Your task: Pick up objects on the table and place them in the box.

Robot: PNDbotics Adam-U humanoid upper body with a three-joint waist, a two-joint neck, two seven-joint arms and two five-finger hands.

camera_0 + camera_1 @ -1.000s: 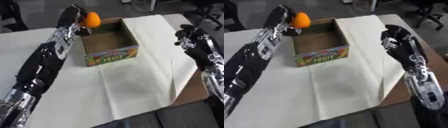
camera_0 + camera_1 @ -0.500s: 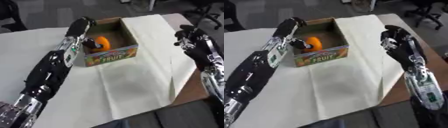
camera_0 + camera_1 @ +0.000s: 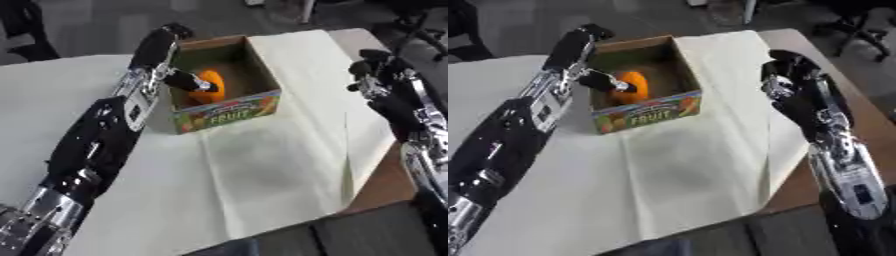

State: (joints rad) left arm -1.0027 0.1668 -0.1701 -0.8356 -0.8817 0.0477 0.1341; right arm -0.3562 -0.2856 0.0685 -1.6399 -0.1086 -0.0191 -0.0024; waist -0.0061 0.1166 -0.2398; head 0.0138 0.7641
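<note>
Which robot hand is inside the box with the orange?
The left robot hand, reaching down into the box against the orange. The right robot hand hangs apart, off to the box's right.

Matt cardboard box [image 3: 229,111] (printed front), smooth cloth [image 3: 271,170].
</note>
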